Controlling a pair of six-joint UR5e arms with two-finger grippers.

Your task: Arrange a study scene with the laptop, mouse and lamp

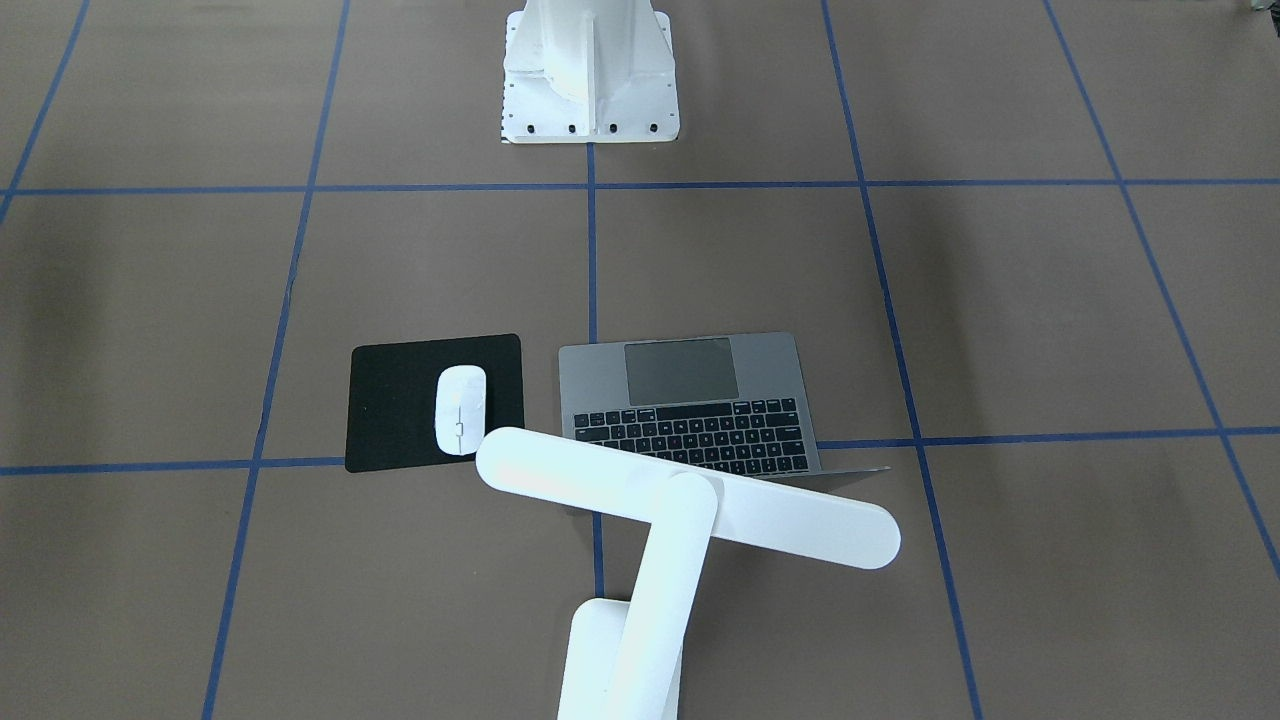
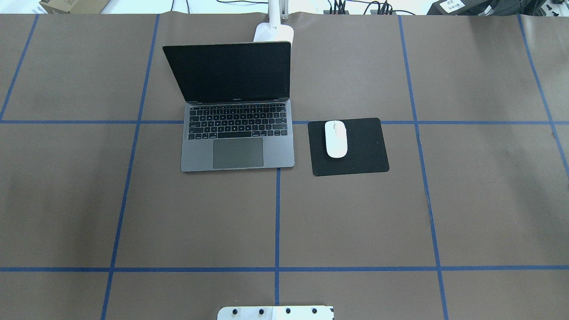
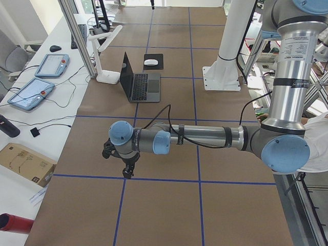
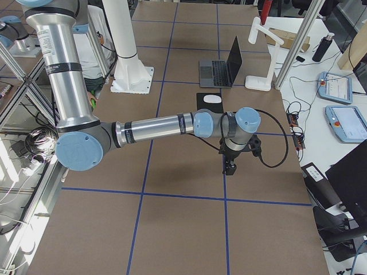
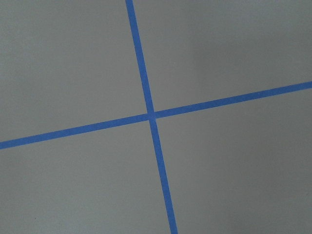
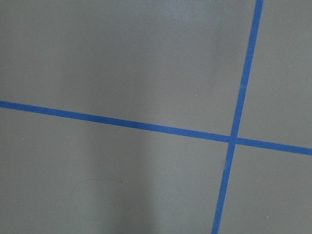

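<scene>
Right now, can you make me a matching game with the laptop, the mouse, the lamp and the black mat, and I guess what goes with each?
Things:
1. laptop
2. mouse
3. lamp
4. black mat

Places or states:
A. lying on the black mat
B. standing behind the laptop's screen
C. open, with a dark screen
D. flat, right beside the laptop

Right pairs: 1-C, 2-A, 3-B, 4-D.
</scene>
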